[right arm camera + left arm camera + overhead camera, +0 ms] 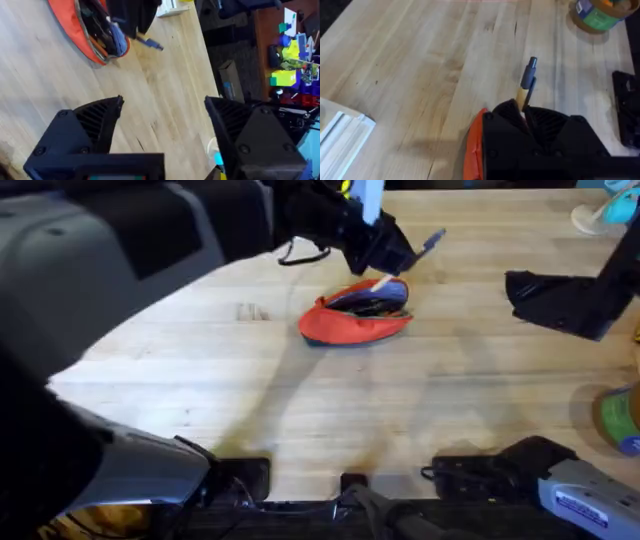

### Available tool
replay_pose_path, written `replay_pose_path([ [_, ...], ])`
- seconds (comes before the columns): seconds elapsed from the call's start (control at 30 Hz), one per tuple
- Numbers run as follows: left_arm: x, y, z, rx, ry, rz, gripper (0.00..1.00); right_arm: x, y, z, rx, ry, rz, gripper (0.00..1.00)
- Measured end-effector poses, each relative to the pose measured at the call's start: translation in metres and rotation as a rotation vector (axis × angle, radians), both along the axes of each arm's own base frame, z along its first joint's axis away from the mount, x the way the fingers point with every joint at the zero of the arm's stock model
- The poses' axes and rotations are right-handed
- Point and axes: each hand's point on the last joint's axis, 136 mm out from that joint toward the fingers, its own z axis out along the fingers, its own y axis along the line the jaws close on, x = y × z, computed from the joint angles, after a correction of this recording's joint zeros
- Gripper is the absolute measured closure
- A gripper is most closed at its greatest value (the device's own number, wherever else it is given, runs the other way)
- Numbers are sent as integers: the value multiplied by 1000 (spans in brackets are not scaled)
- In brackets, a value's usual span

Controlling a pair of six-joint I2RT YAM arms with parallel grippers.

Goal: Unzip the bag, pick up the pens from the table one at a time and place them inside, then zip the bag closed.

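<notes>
Butcher-block planks make up the surface (200, 370), pale and bare over most of its spread, with a green-labelled tub (598, 14) off at one edge.

Near the middle lies the bag (355, 315), its zipper drawn back so the mouth gapes and dark items show inside. The left arm's fingers (524, 112) are closed on a pen (527, 82): a tan shaft with a dark blue cap and clip juts out beyond the fingertips, and the red fabric of the bag sits directly beneath and just to the side of them. In the overhead view the pen's other end slants down toward the open mouth, seemingly at or just inside it, though whether it touches the fabric cannot be told.

The right arm's fingers (162, 122) stand wide apart and hold nothing, well away from the bag, which lies ahead of them with its opening turned their way.

So the step in hand appears to be the placing of a pen, the unzipping being already done. The next move likely calls for tipping the pen lengthwise in line with the opening, lowering it past the zipper teeth, then parting the fingers so it slides in without catching the rim. No further loose pens are clear on the surface; if none remain, zipping follows, probably with the right arm steadying one end.
</notes>
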Motion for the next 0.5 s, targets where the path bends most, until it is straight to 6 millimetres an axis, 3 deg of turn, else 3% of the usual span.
replay_pose_path([
  [0.2,-4,-6,-44,105,6,-50,959,0,0,0,0,0,0,5],
  [0.33,-4,11,-70,225,33,-17,959,0,0,0,0,0,0,5],
  [0.5,-19,38,-101,403,77,-32,958,0,0,0,0,0,0,5],
])
